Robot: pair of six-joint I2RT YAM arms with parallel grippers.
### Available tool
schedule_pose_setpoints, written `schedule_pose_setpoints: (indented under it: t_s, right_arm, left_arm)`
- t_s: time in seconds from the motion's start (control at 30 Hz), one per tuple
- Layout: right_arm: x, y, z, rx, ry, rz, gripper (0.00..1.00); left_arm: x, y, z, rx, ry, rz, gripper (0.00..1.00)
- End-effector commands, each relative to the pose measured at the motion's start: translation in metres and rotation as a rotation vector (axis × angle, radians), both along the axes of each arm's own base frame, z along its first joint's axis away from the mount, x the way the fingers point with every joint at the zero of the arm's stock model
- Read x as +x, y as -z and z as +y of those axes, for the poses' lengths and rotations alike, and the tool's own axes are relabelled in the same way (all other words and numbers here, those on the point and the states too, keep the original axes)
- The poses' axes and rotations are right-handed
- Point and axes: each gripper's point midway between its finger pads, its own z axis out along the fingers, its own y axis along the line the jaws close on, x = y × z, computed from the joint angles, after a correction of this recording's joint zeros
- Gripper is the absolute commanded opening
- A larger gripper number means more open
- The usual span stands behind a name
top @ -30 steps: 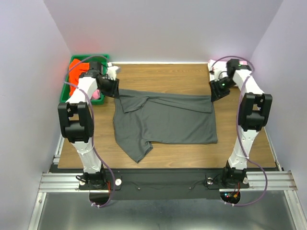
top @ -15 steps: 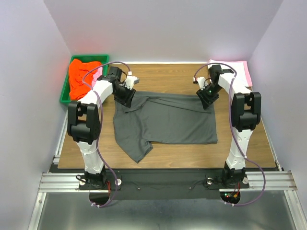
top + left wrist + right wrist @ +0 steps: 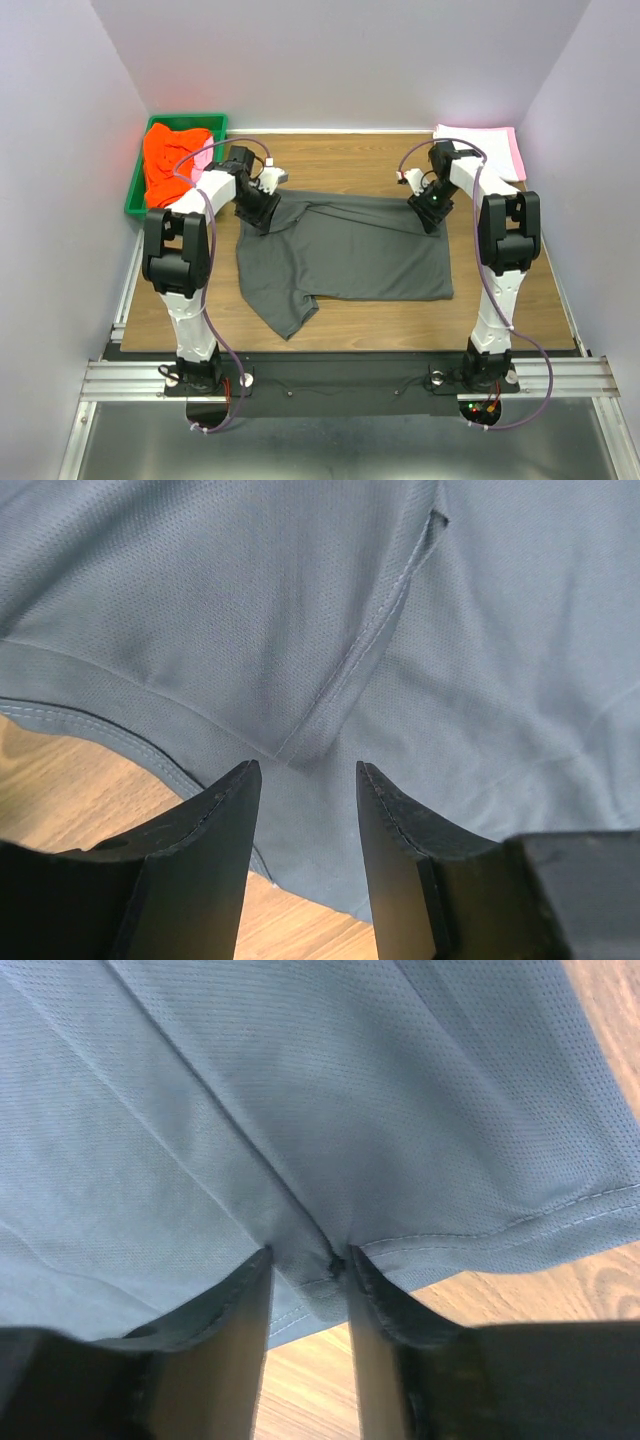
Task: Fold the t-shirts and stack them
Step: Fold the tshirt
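A dark grey t-shirt (image 3: 345, 250) lies spread flat on the wooden table, one sleeve pointing to the near left. My left gripper (image 3: 257, 212) sits over its far-left corner. In the left wrist view that gripper (image 3: 305, 770) is open, and the grey cloth (image 3: 300, 630) with a seam lies flat below the gap. My right gripper (image 3: 431, 212) is at the far-right corner. In the right wrist view this gripper (image 3: 308, 1253) is part open, with the cloth (image 3: 300, 1240) lying unpinched below its fingers.
A green bin (image 3: 133, 196) at the far left holds an orange-red t-shirt (image 3: 175, 158) and a bit of pink cloth (image 3: 205, 155). A folded light pink t-shirt (image 3: 492, 140) lies at the far right corner. Purple walls close in three sides.
Both arms moved slightly inward and down over the grey shirt's far edge. The left jaws widened and the right jaws narrowed. The shirt lies as before.
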Motion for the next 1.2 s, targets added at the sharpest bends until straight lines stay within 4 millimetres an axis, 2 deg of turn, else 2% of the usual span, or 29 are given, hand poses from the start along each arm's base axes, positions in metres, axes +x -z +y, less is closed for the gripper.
schedule_pose_setpoints:
  t_s: [0.0,0.03,0.2,0.27,0.37,0.4,0.53,0.6,0.73,0.77,0.87,0.97,1.0,1.1,1.17]
  right_arm:
    - [0.010,-0.008,-0.002,-0.024,-0.022,-0.056,0.37]
    - [0.012,-0.009,-0.002,-0.025,-0.022,-0.061,0.32]
    - [0.014,-0.010,-0.002,-0.029,-0.020,-0.066,0.25]
    - [0.016,-0.011,-0.002,-0.029,-0.016,-0.072,0.19]
    - [0.016,-0.010,-0.002,-0.030,-0.016,-0.070,0.13]
    - [0.016,-0.010,-0.003,-0.032,-0.016,-0.072,0.11]
    - [0.017,-0.012,-0.003,-0.035,-0.015,-0.078,0.01]
    - [0.018,-0.012,-0.003,-0.037,-0.017,-0.079,0.01]
    - [0.019,-0.017,-0.004,-0.039,-0.019,-0.092,0.01]
    - [0.019,-0.020,-0.005,-0.039,-0.022,-0.100,0.01]
    - [0.020,-0.021,-0.005,-0.039,-0.023,-0.104,0.01]
    - [0.020,-0.019,-0.004,-0.036,-0.022,-0.098,0.01]
    - [0.020,-0.018,-0.003,-0.035,-0.024,-0.097,0.01]
    - [0.021,-0.017,-0.002,-0.031,-0.018,-0.095,0.01]
    - [0.021,-0.017,-0.002,-0.029,-0.016,-0.095,0.01]
  left_arm:
    - [-0.006,0.006,0.003,0.012,0.007,0.024,0.55]
    - [-0.005,0.008,0.003,0.013,0.008,0.027,0.55]
    - [-0.005,0.018,0.001,0.012,0.006,0.042,0.52]
    - [-0.005,0.021,0.001,0.014,0.000,0.044,0.50]
    - [-0.001,0.021,0.001,0.014,-0.011,0.026,0.40]
    - [0.002,0.020,0.001,0.015,-0.013,0.016,0.33]
    - [0.003,0.020,0.006,0.039,-0.016,0.009,0.24]
    - [0.003,0.018,0.007,0.042,-0.014,0.003,0.19]
    - [0.003,0.004,0.011,0.050,-0.014,-0.017,0.01]
    - [0.006,-0.004,0.013,0.050,-0.017,-0.038,0.00]
    - [0.002,-0.015,0.015,0.048,-0.002,-0.044,0.00]
    - [-0.007,-0.014,0.009,0.033,0.025,-0.014,0.25]
    - [-0.008,-0.012,0.008,0.032,0.029,-0.014,0.38]
    - [-0.007,-0.008,0.002,0.038,0.024,-0.021,0.52]
    - [-0.007,0.000,0.001,0.051,0.024,-0.012,0.53]
